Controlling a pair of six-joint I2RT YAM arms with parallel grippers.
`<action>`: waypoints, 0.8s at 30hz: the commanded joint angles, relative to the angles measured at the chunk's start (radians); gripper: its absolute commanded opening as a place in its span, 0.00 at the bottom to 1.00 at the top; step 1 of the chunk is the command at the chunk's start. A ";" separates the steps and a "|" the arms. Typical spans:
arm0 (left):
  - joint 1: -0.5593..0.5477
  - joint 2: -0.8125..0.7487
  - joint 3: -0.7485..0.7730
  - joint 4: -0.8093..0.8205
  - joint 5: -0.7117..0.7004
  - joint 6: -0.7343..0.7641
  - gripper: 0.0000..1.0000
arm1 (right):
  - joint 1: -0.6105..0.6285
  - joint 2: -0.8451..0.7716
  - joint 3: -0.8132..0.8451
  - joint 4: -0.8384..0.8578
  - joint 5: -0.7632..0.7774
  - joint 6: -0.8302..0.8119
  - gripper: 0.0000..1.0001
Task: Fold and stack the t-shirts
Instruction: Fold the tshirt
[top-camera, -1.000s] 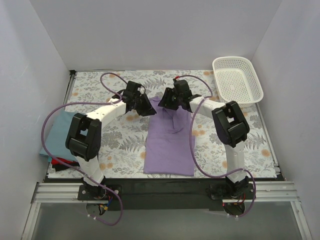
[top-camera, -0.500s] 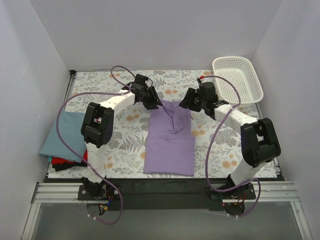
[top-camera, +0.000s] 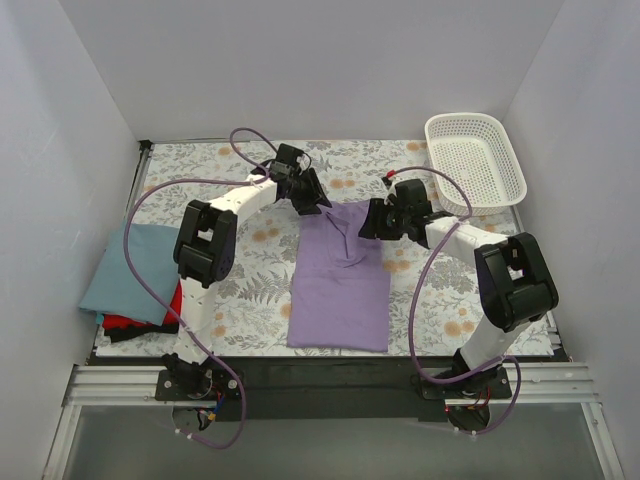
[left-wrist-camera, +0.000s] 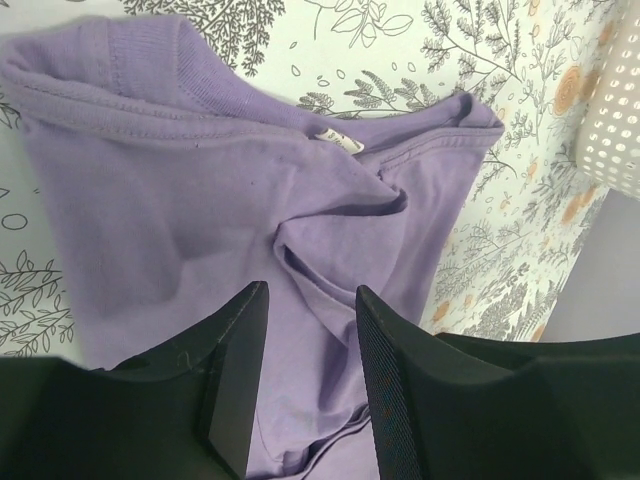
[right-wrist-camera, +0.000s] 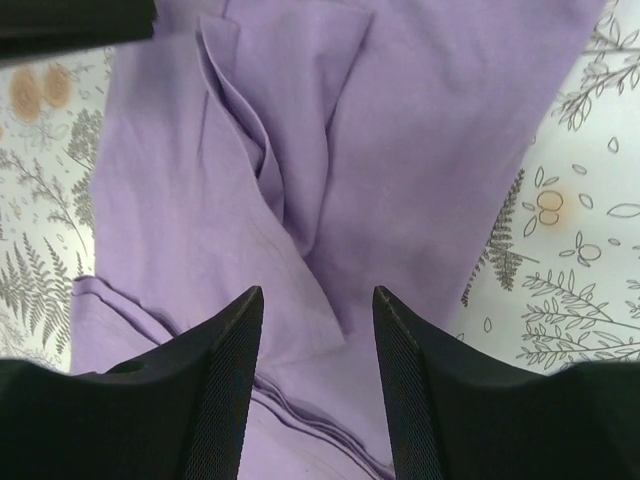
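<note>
Top: lilac-purple short-sleeved cloth t-shirt (top-camera: 338, 290) lies flat mid floral-covered surface (top-camera: 250, 270). Left gripper (top-camera: 312, 203) and right gripper (top-camera: 368, 222) are at its far corners. Folded blue-grey t-shirt (top-camera: 125, 270) sits on a red t-shirt (top-camera: 125, 322) at the left edge.
Left wrist: left gripper (left-wrist-camera: 310, 380) spread, nothing pinched, collar end of shirt below.
Right wrist: right gripper (right-wrist-camera: 318, 380) spread, empty, over rumpled cloth.

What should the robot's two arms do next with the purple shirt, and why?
Probably lower both arms and pinch the collar end. The lilac-purple t-shirt lies folded into a long strip, not yet folded in half. The left gripper and right gripper hover open over its far end, holding nothing, so grabbing there could let them fold it toward the near hem.
</note>
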 joint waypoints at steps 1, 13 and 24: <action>-0.005 0.015 0.041 -0.006 0.014 -0.014 0.39 | 0.002 0.000 -0.029 0.031 -0.016 -0.031 0.55; -0.017 0.062 0.071 -0.020 -0.009 -0.042 0.35 | 0.011 -0.004 -0.103 0.073 -0.036 0.010 0.50; -0.022 0.084 0.106 -0.016 0.006 -0.048 0.33 | 0.027 0.015 -0.118 0.110 -0.061 0.053 0.47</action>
